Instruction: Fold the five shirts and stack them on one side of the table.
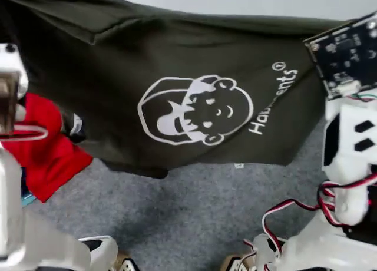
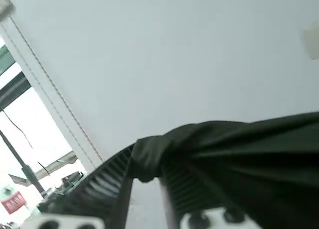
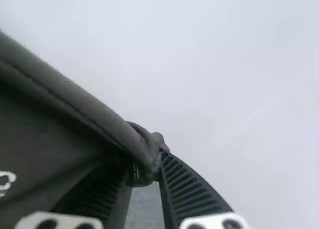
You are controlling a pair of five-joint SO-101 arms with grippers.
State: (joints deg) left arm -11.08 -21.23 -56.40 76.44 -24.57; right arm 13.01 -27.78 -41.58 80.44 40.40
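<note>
**Green shirt stretched between both grippers**

I have the dark green shirt spread as a sheet from one gripper across to the other, print facing the overhead camera. I judge it is held taut like this so it can go down flat for folding. Beneath both grippers lies the grey table, and a crumpled red shirt waits on the left arm's side. My left gripper is closed hard on a bunched corner of the cloth, and the right gripper pinches the opposite edge just as tightly.
</note>
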